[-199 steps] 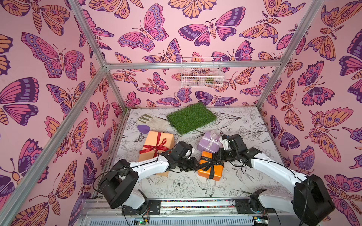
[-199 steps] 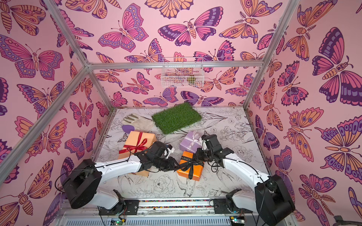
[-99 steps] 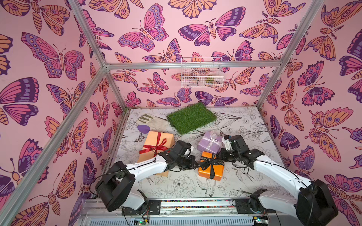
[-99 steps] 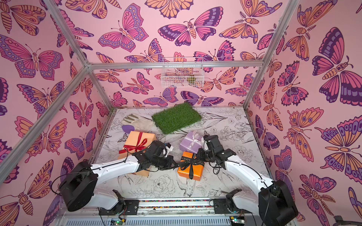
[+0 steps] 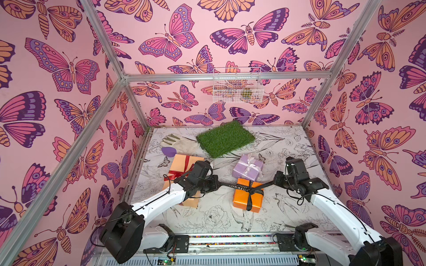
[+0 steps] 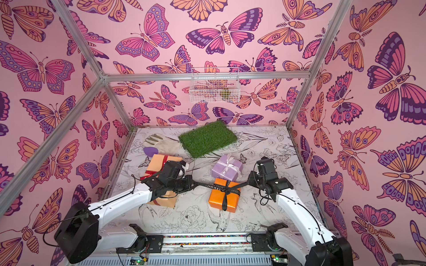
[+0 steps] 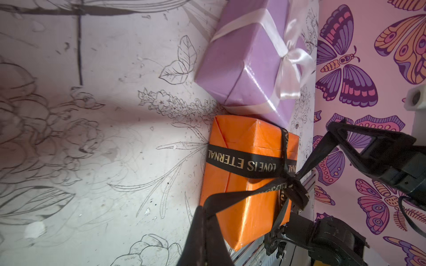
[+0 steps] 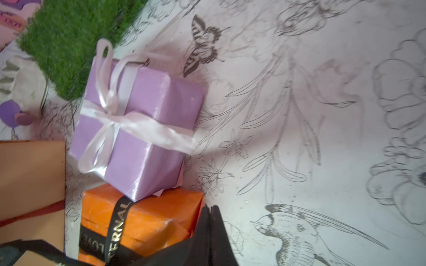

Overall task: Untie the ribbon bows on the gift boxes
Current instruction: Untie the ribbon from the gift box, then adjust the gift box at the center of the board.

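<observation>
A: Setting first. We enter butterfly-papered walls (image 5: 207, 34) and a table (image 5: 207, 221) printed with line-drawn flowers and birds.

B: Item one, the orange box (image 5: 242, 200), just toward 5 o'clock of the table's middle. Its black ribbon (image 5: 228, 184) runs taut from the knot out to 9 o'clock and to 2 o'clock.

A: Held by what?

B: The left gripper (image 5: 217, 184) has its fingers pinched tight on the 9 o'clock tail. The right gripper (image 5: 275, 180) is pinched likewise on the 2 o'clock tail. We judge the opposed pull is meant to draw the bow out. No loops show, only a crossed knot on the lid. Nothing pins the box, so we expect it could slide.

A: Item two?

B: The lilac box (image 5: 244, 170) touches the orange box at its 12 o'clock, and its pale ribbon (image 5: 250, 164) is tied in a full bow. Item three is the peach box (image 5: 179, 162) at 9 o'clock, partly under the left arm. A red ribbon (image 5: 176, 175) crosses it, and its bow is mostly hidden.

A: Containers?

B: One wire basket (image 5: 219, 96), hung on the 12 o'clock wall, holding a small green-yellow object (image 5: 246, 94) that we cannot identify. Also logged at 12 o'clock is a turf mat (image 5: 226, 138), with a glove (image 5: 182, 142) at its 9 o'clock.
</observation>
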Tool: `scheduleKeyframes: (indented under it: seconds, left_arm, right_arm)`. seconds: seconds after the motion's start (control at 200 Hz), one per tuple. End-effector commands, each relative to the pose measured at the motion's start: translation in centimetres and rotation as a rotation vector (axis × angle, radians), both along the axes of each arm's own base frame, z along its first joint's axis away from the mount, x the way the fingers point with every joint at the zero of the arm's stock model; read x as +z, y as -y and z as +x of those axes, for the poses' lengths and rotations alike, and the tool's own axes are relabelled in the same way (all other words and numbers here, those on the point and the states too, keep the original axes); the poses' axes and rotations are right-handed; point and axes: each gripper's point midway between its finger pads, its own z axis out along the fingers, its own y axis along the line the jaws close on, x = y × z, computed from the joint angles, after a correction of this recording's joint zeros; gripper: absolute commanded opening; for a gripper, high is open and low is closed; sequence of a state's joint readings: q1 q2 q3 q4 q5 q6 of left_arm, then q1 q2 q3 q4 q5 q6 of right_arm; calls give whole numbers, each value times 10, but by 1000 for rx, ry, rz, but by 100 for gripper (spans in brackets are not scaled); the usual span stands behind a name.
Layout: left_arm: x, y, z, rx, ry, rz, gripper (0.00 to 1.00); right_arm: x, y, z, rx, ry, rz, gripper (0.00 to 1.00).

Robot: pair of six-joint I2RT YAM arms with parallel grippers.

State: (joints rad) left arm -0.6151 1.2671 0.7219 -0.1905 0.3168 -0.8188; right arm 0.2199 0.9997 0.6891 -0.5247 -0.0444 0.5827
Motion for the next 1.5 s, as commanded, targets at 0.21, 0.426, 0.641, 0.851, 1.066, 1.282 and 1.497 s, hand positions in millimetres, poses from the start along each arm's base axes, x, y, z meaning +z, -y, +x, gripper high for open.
scheduleKeyframes:
  seconds: [0.21, 0.426, 0.641, 0.851, 1.066, 1.282, 1.497]
  left_arm:
    - [8, -30, 14, 61, 58, 80, 0]
    - [10, -39, 20, 89, 64, 117, 0]
    - [23, -27, 17, 35, 58, 63, 74]
    - [34, -2, -3, -50, 36, -1, 96]
    - [12, 36, -26, -169, -39, 10, 93]
    - [7, 75, -15, -198, -28, -81, 92]
    - [6, 108, 7, -226, -4, -133, 92]
  right_arm:
    - [19, 56, -7, -128, -10, -79, 0]
    - [18, 65, -9, -157, -25, -98, 0]
    - [23, 48, -6, -77, -23, -37, 96]
    - [24, 17, -23, 37, -55, 97, 100]
    - [9, -35, -60, 184, -138, 247, 91]
    - [-8, -92, -84, 322, -169, 364, 87]
    - [-19, -124, -88, 371, -181, 458, 84]
